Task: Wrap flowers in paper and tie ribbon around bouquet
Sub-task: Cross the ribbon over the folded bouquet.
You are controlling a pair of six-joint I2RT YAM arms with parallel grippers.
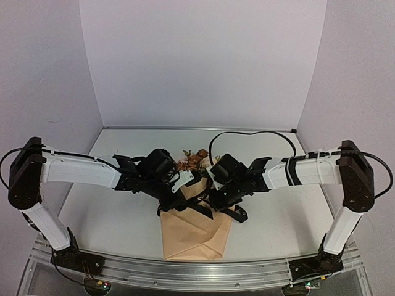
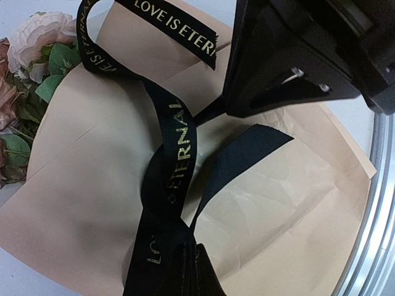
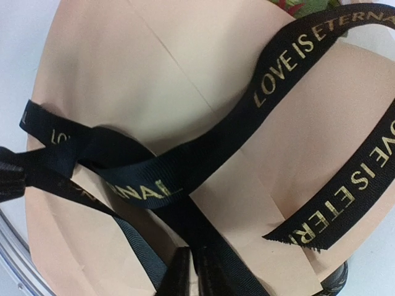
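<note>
The left gripper (image 2: 185,274) and right gripper (image 3: 194,276) each pinch the ribbon (image 2: 176,142) crossed over the paper (image 1: 194,237) cone, which lies mid-table, flowers (image 1: 193,159) pointing away, foot near the front rail (image 1: 197,271), table (image 1: 105,209) showing on both sides.

Both arms fold inward from the near corners of the tabletop (image 1: 111,209), forearms roughly level, wrists meeting over its middle. The left gripper (image 2: 185,277) and the right gripper (image 3: 194,276) each pinch the ribbon (image 3: 203,157), jaws closed.
</note>
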